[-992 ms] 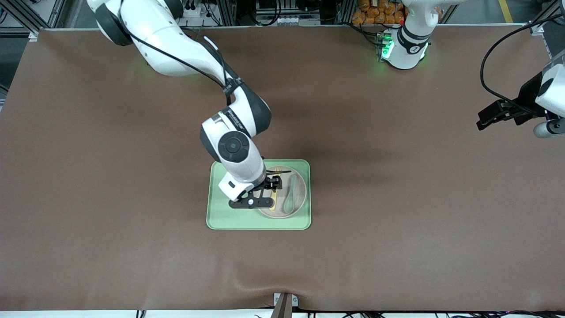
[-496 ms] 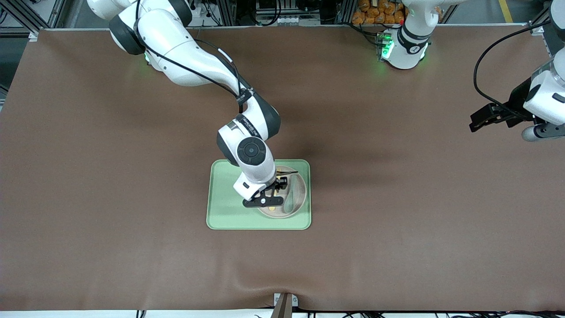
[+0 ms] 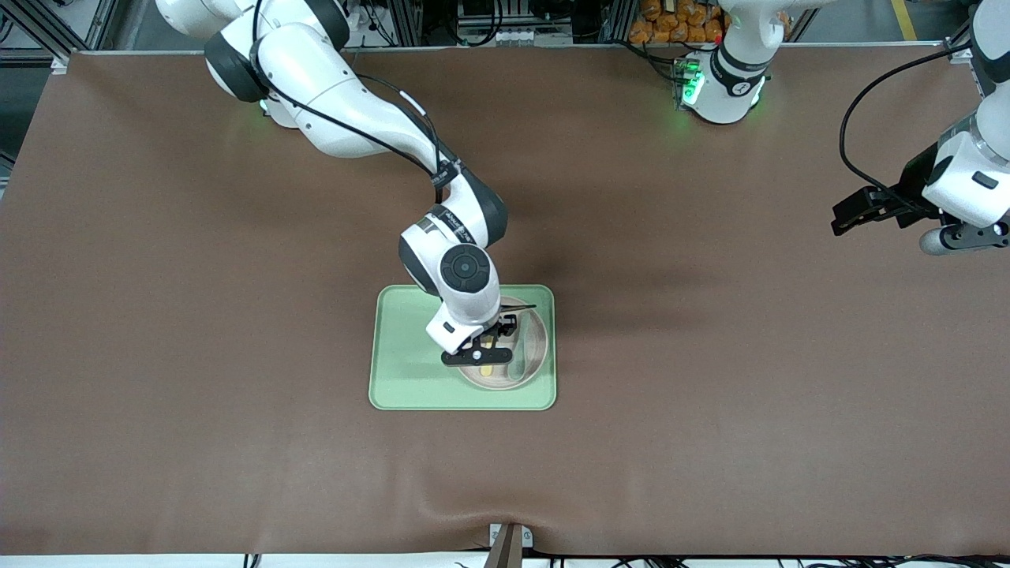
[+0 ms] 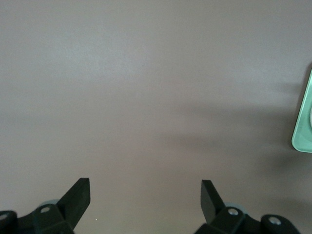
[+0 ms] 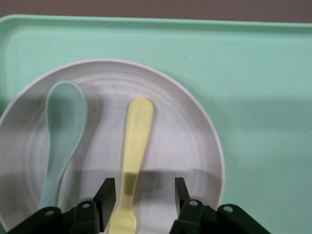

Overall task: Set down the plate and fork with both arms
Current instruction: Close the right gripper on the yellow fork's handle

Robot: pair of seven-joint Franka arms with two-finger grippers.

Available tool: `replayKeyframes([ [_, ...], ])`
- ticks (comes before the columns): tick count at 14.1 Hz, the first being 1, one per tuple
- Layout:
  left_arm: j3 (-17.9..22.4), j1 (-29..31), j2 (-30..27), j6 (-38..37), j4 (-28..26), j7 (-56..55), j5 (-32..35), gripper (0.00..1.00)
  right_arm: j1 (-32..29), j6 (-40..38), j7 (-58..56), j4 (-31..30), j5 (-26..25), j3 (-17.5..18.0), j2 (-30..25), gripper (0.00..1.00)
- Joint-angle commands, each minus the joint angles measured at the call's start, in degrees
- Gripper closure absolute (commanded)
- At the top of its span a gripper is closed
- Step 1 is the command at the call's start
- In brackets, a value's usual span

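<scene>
On the green tray (image 3: 410, 379) near the table's middle sits the plate (image 3: 530, 367), holding the fork (image 5: 132, 161) and a green spoon (image 5: 61, 141) side by side. Low over the plate, the right gripper (image 3: 491, 345) straddles the fork's handle, jaws apart, not yet touching it. Toward the left arm's end of the table, the left gripper (image 3: 856, 213) waits above bare mat, jaws wide open.
</scene>
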Motion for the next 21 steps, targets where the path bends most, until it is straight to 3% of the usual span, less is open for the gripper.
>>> replayKeyframes([
  [1,-0.4,0.5,-1.3,0.6,-1.3,0.3,-0.9,0.0,0.9,0.9,2.4,1.9,-1.3,-0.2,1.9,0.46],
  [18,-0.4,0.6,-2.2,0.6,-3.4,0.1,-0.9,0.0,1.5,0.9,4.6,2.1,-1.3,-0.1,2.8,0.65],
  [21,-0.4,0.5,-2.3,0.6,-3.5,0.1,-0.9,0.0,1.5,0.8,4.6,2.1,-1.3,-0.1,2.9,0.8],
])
